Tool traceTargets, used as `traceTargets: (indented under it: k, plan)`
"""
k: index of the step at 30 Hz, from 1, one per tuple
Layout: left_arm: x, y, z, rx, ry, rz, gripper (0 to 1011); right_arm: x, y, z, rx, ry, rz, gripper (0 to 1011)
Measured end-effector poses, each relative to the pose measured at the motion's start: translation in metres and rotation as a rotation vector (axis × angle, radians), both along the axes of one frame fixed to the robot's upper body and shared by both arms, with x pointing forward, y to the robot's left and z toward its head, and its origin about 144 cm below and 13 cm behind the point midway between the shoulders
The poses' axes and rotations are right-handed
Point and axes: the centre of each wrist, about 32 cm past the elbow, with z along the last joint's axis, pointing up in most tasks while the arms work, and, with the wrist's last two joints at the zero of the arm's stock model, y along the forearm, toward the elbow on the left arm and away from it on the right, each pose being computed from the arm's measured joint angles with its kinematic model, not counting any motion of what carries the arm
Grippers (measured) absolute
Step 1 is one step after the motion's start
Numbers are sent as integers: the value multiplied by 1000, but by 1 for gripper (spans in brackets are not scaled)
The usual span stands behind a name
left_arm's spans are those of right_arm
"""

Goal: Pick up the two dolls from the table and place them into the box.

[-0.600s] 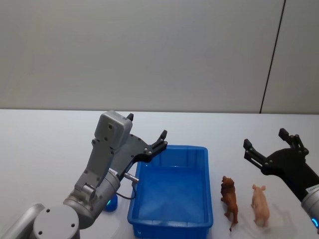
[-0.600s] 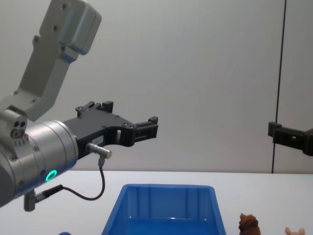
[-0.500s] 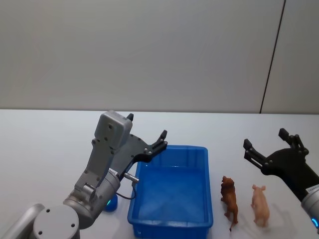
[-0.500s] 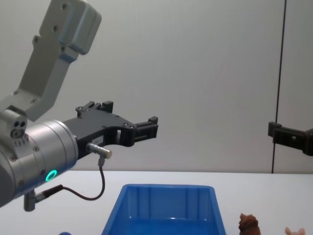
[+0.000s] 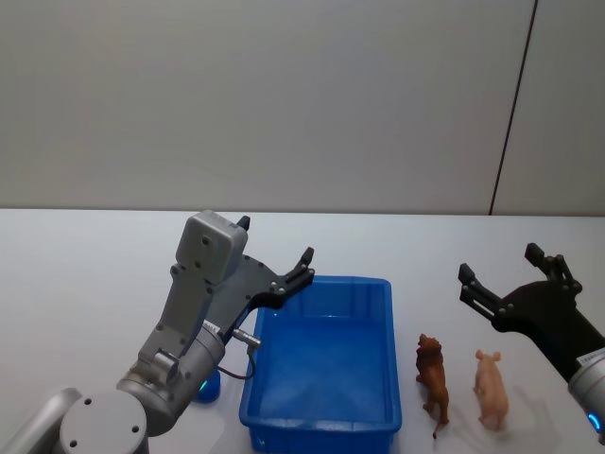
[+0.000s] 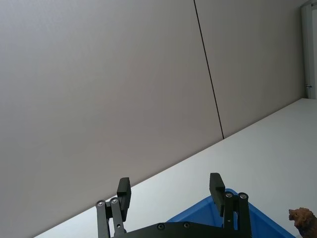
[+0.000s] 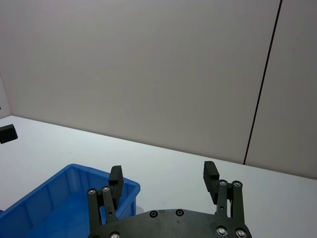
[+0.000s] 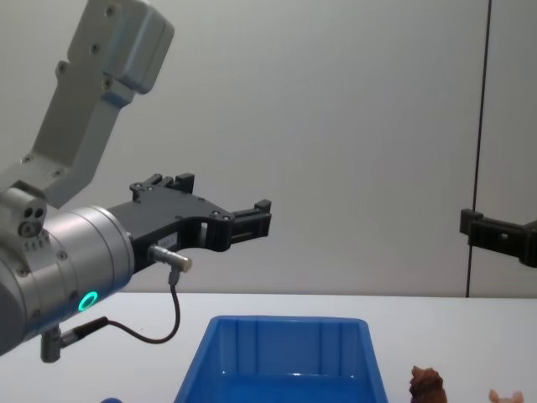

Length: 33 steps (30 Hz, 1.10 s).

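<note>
Both claws hang spread and empty above the tabletop (image 5: 76,284). The brown lion doll (image 5: 433,378) stands below the right claw (image 5: 499,262) and back toward the robot, its body running along the blue box's (image 5: 321,431) right wall. That arm is the nearer. The blue doll (image 5: 207,389) sits beneath and behind the left claw (image 5: 275,241), mostly hidden by the arm.

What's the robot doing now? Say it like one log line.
left gripper: open, raised near far left corner of box | right gripper: open, raised, holding nothing | brown doll: standing on table right of box
</note>
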Motion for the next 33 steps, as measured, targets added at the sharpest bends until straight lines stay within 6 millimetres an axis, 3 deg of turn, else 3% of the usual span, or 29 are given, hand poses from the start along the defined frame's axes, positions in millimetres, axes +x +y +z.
traceTargets:
  k: [33]
  plan:
    - [0,0,0,0,0,0,1001,0,0,0,0,0,0,1001]
